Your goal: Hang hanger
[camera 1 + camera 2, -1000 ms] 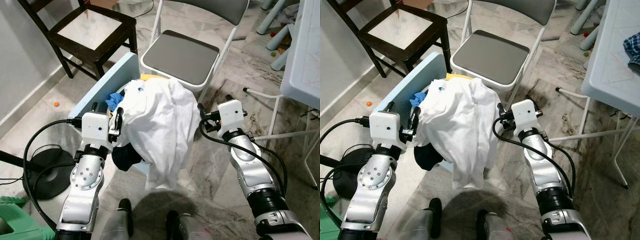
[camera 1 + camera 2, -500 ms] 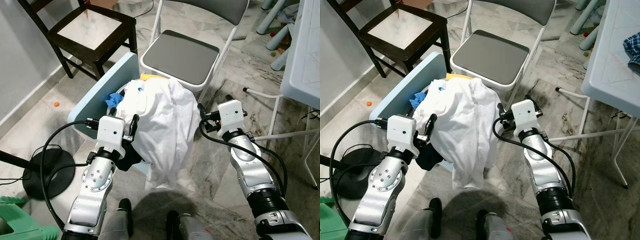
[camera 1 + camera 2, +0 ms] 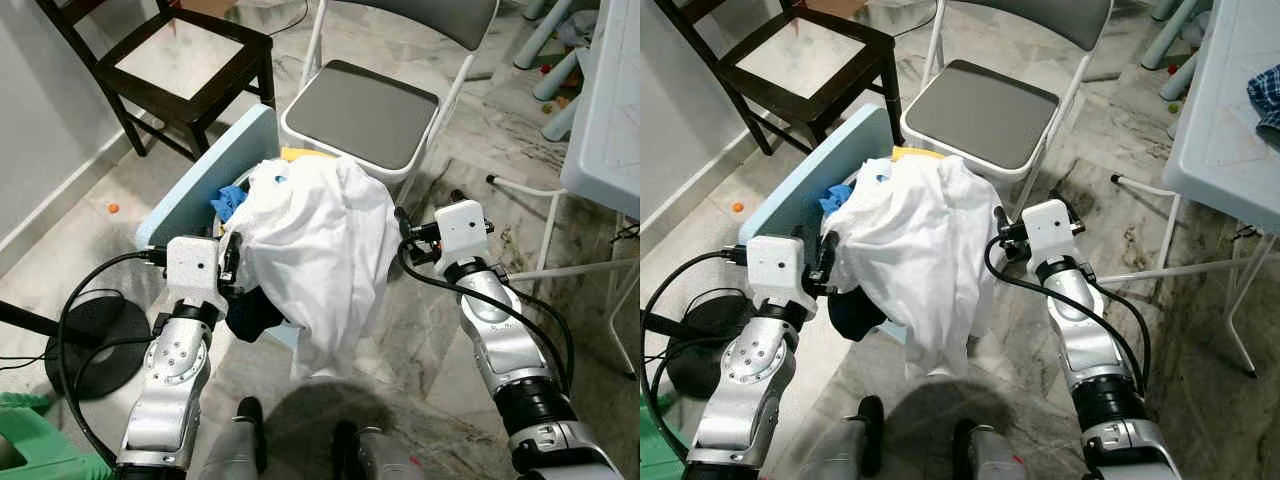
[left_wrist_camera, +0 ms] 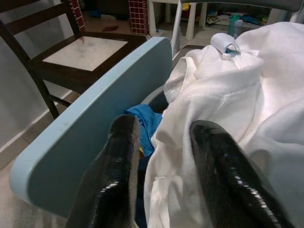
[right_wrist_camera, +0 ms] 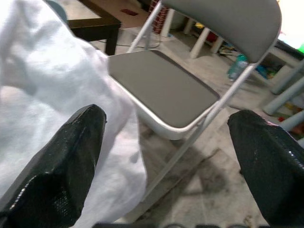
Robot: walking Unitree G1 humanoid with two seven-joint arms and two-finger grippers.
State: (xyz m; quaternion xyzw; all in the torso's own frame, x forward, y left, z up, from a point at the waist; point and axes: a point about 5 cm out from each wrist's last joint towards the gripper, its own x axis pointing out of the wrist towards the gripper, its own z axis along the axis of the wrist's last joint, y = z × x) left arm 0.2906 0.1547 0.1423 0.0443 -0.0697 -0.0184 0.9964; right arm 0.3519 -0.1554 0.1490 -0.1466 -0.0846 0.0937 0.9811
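A white shirt (image 3: 320,240) lies heaped over a light blue laundry basket (image 3: 210,170) and hangs down its front. A small white and blue piece (image 4: 225,42) sits at the shirt's collar; I cannot tell what it is. My left gripper (image 3: 232,262) is at the shirt's left edge, above the basket rim. Its fingers (image 4: 121,156) stand a little apart, open, with the shirt's edge and a blue cloth (image 3: 228,200) beyond them. My right gripper (image 3: 402,232) is wide open beside the shirt's right side, holding nothing.
A grey folding chair (image 3: 360,110) stands right behind the basket and a dark wooden chair (image 3: 180,60) at the back left. A white table (image 3: 610,110) is on the right. A black round base (image 3: 95,345) with cables lies on the floor at left. A black garment (image 3: 250,315) hangs under the shirt.
My left arm, which had swung right toward the shirt half a second ago, has drawn back left to the shirt's edge. The right arm has not moved.
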